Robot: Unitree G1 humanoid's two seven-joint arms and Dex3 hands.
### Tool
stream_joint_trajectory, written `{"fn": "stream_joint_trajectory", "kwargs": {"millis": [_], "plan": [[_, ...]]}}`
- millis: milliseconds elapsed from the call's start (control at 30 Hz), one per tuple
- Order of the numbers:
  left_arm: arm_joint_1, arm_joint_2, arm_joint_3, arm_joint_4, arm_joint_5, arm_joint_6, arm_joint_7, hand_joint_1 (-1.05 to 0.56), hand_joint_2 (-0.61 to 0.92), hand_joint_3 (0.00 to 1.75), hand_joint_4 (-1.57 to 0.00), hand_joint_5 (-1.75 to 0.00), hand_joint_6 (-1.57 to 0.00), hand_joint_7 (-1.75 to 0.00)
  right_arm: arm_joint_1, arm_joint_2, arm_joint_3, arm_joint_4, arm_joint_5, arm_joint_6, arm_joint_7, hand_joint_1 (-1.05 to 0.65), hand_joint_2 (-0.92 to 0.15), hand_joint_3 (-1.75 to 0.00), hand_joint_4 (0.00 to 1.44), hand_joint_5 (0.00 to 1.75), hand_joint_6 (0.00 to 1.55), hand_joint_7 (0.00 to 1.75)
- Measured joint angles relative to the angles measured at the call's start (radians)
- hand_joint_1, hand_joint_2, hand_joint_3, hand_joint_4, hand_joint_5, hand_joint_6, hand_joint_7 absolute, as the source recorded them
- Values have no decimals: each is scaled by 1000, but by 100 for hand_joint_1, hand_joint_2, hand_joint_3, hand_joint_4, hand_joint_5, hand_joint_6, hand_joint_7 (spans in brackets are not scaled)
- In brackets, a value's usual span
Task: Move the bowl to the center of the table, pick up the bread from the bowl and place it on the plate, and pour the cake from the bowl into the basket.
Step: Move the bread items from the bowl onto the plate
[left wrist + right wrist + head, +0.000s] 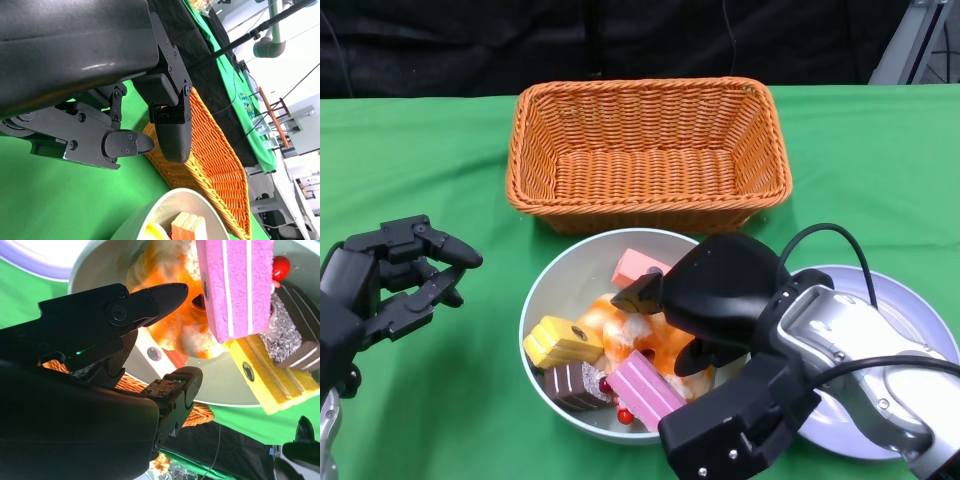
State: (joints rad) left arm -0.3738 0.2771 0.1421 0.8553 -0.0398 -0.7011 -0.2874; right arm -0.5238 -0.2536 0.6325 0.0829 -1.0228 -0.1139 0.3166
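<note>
- Bowl (552, 282), white, sits on the green table (410, 170) at mid-front; its far rim lies just short of the near wall of the wicker basket (645, 150).
- Basket holds nothing; open cloth on both its sides.
- Plate (910, 310), pale lilac, just beside the bowl on the robot's right, partly covered by the right forearm.
- In the bowl: orange bread (645, 345) at the middle; cake pieces around it – yellow (562, 341), chocolate (576, 385), pink striped (643, 388), a salmon-pink one (638, 266) at the far side.
- Right hand (695, 300) over the bowl's right half, fingers apart above the bread; right wrist view shows a gap between the fingers, nothing gripped.
- Left hand (395, 280) over bare cloth left of the bowl, well apart from the rim, fingers loosely curled, holding nothing.
</note>
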Motion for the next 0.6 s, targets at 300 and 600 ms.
{"fn": "stream_joint_trajectory", "kwargs": {"millis": [300, 600], "plan": [[1, 1, -6, 0, 1, -1, 0, -7, 92, 39, -80, -135, -89, -87, -20, 17, 16, 28, -17, 7, -2, -72, -92, -9, 98, 15, 36, 0], [8, 1, -19, 3, 3, -25, -4, -8, 92, 39, -83, -131, -89, -86, -70, 59, 52, 81, -51, 26, 0, -71, -92, -13, 102, 18, 31, 1]]}}
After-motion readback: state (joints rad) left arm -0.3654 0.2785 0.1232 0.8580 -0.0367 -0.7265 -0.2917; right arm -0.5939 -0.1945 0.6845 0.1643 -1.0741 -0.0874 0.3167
